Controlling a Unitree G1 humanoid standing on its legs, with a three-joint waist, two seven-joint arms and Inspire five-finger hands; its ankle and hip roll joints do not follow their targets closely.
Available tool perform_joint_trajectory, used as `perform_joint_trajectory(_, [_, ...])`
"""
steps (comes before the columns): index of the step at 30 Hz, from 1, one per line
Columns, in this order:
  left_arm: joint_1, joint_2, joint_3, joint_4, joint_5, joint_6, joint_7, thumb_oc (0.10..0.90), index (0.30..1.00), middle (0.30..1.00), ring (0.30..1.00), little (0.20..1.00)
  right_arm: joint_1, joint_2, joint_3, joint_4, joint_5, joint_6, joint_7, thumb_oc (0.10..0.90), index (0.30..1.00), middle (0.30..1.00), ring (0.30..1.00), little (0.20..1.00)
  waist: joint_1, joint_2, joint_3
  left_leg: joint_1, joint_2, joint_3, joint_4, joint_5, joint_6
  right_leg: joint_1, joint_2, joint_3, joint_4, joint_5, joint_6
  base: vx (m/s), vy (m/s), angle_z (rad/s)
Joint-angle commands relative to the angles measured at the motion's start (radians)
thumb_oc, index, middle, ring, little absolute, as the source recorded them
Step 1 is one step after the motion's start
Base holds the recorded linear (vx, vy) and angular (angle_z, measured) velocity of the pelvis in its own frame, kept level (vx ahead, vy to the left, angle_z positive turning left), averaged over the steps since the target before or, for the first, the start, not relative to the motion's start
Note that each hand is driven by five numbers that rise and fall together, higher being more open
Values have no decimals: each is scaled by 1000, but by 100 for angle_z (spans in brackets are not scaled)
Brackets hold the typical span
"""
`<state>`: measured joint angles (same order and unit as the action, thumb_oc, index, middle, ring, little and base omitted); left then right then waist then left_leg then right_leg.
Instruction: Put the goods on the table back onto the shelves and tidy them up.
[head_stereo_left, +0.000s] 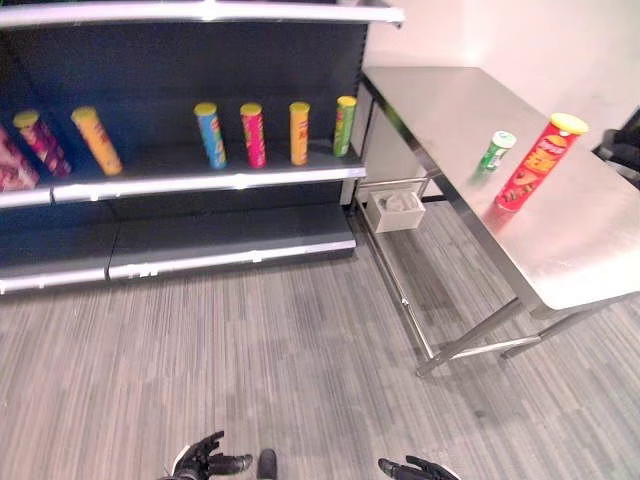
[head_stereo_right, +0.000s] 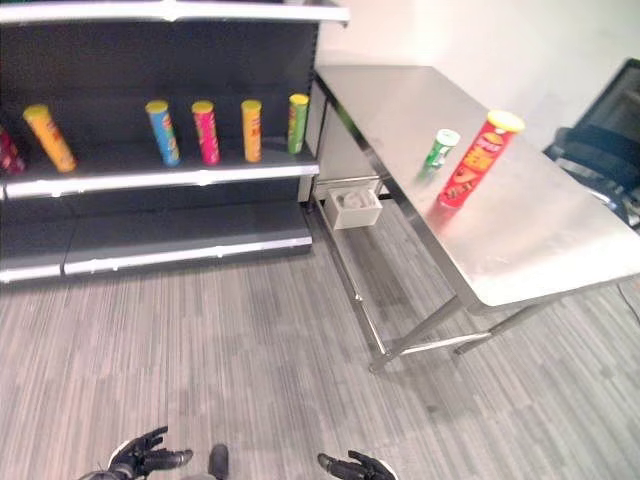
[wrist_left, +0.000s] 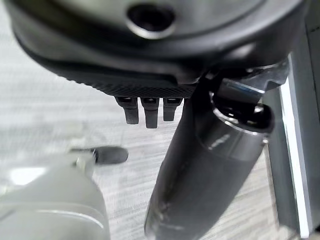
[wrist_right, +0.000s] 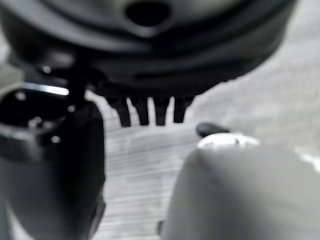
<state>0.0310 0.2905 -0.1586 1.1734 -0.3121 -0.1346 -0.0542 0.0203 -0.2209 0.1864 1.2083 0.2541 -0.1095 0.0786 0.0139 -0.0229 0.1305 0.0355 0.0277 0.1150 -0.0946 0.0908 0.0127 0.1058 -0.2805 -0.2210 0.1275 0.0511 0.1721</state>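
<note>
Two goods are standing on the steel table (head_stereo_left: 560, 250): a tall red can (head_stereo_left: 538, 163) with a yellow lid and, just beside it on the shelf side, a short green can (head_stereo_left: 495, 151) with a white lid; both are upright and apart from each other. The shelf (head_stereo_left: 200, 180) to the left of the table is already carrying a row of upright cans, blue (head_stereo_left: 210, 135), pink (head_stereo_left: 253, 135), orange (head_stereo_left: 299, 133) and green (head_stereo_left: 344, 126), with two more cans leaning further left. Judging from this, no pick is under way yet; the step in hand is the approach to the table. To do it well, the robot is needing to face the table squarely and get close before reaching, take the red can around its middle with the hand nearer it, probably the right, and keep clear of the short green can, which looks easy to knock over. The left hand (head_stereo_left: 205, 460) and the right hand (head_stereo_left: 420, 468) are hanging low at the lower edge of the head views, well apart from table and shelf. In both wrist views the fingers are pointing toward the floor, straight and relaxed, and holding nothing.
</note>
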Motion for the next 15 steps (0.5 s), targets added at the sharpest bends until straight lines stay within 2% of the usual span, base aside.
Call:
perform_joint_trajectory(1, [-38,3,-11,-26,24,-52,-4,800,900,900,900,900,-38,-49,11,-7,13,-22,-11,800,900,900,900,900,28,-8,-19,12,-11,-37,7,-53,-12,-126,57,41,118,18,-1,106,206,-25])
perform_joint_trajectory(3, [-44,8,-14,-32,22,-51,-5,800,900,900,900,900,-41,-48,11,-13,15,-23,-12,800,900,900,900,900,25,-5,-9,25,-18,-41,7,-59,-2,-149,55,43,162,35,-3,92,138,-8])
perform_joint_trajectory(4, [-51,8,-25,-43,31,-47,-8,800,900,900,900,900,-42,-45,12,-22,20,-20,-13,800,900,900,900,900,22,2,-2,51,-25,-38,7,-81,13,-182,30,0,225,51,-10,154,128,2])
perform_joint_trajectory(7, [-52,6,-37,-51,42,-45,-13,800,900,900,900,900,-38,-43,17,-25,13,-15,-10,800,900,900,900,900,23,-9,-12,75,-34,-26,7,-109,6,-163,-8,-65,79,70,-1,207,-8,-12])
perform_joint_trajectory(8, [-58,4,-39,-50,40,-46,-16,800,900,900,900,900,-42,-46,17,-22,9,-14,-10,800,900,900,900,900,21,-16,-14,80,-33,-27,7,-117,1,-165,-10,-68,-3,90,6,144,-94,-26])
perform_joint_trajectory(9, [-58,4,-39,-50,40,-46,-16,800,900,900,900,900,-42,-46,17,-22,9,-14,-10,800,900,900,900,900,22,-14,-12,83,-31,-26,7,-119,0,-159,-7,-69,-10,93,6,244,-163,-28])
perform_joint_trajectory(10, [-59,1,-39,-55,36,-47,-17,800,900,900,900,900,-47,-43,22,-21,-2,-12,-11,800,900,900,900,900,19,-25,-8,102,-22,-33,7,-134,-13,-182,-14,-52,-127,153,35,249,-156,-29])
perform_joint_trajectory(11, [-58,2,-39,-57,34,-49,-18,800,900,900,900,900,-49,-42,22,-19,-5,-11,-12,800,900,900,900,900,17,-32,-6,114,-15,-34,7,-143,-20,-193,-17,-50,-177,180,49,337,-212,-20])
perform_joint_trajectory(13, [-55,-1,-43,-66,41,-48,-21,800,900,900,900,900,-45,-41,28,-22,-22,-6,-7,800,900,900,900,900,16,-46,-9,144,2,-35,7,-162,-34,-200,-19,-58,-197,207,67,249,-153,-10])
perform_joint_trajectory(14, [-55,-1,-43,-67,41,-48,-21,800,900,900,900,900,-44,-42,28,-22,-22,-6,-7,800,900,900,900,900,17,-45,-8,146,3,-35,7,-162,-35,-199,-18,-59,-197,207,66,291,-184,-7])
perform_joint_trajectory(15, [-53,-6,-48,-70,41,-47,-25,800,900,900,900,900,-42,-42,31,-13,-23,-1,-1,800,900,900,900,900,20,-57,-20,165,18,-37,7,-174,-47,-179,-10,-77,-199,198,60,380,-269,4])
